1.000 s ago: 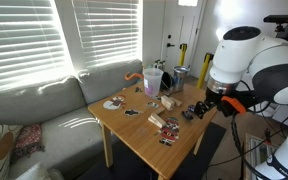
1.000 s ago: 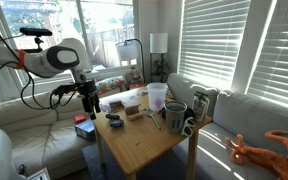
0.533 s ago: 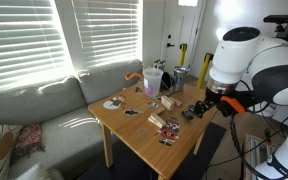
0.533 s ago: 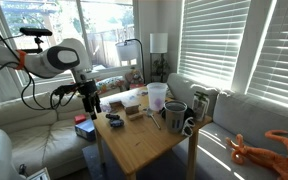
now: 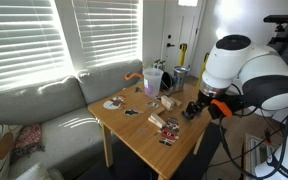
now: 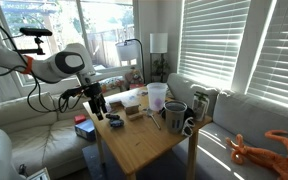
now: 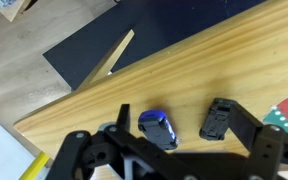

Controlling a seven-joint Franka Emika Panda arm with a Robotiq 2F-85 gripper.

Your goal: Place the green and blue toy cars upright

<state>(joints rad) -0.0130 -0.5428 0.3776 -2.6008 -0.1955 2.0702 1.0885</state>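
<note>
In the wrist view the blue toy car [image 7: 156, 128] lies tipped over on the wooden table [image 7: 214, 70], near the table's edge. The dark green toy car [image 7: 220, 118] lies just right of it, looking almost black, its underside showing. My gripper [image 7: 184, 124] is open and hovers over both cars. One finger stands left of the blue car and the other right of the dark one, with nothing held. In both exterior views the gripper [image 5: 198, 107] [image 6: 99, 106] hangs low over the table's edge. The cars are only a small dark cluster [image 5: 189, 113] [image 6: 113, 121] there.
Tan blocks [image 5: 156, 122] and flat dark pieces [image 5: 131, 112] lie mid-table. A translucent bucket [image 6: 156, 96] and a metal pail [image 6: 175, 117] stand at the far side. A sofa [image 5: 44, 110] adjoins the table. A dark mat [image 7: 134, 40] lies on the floor beyond the edge.
The arm has barely moved over the table edge, keeping the gripper about as near to the cars. The jaws stay open and the cars have not moved.
</note>
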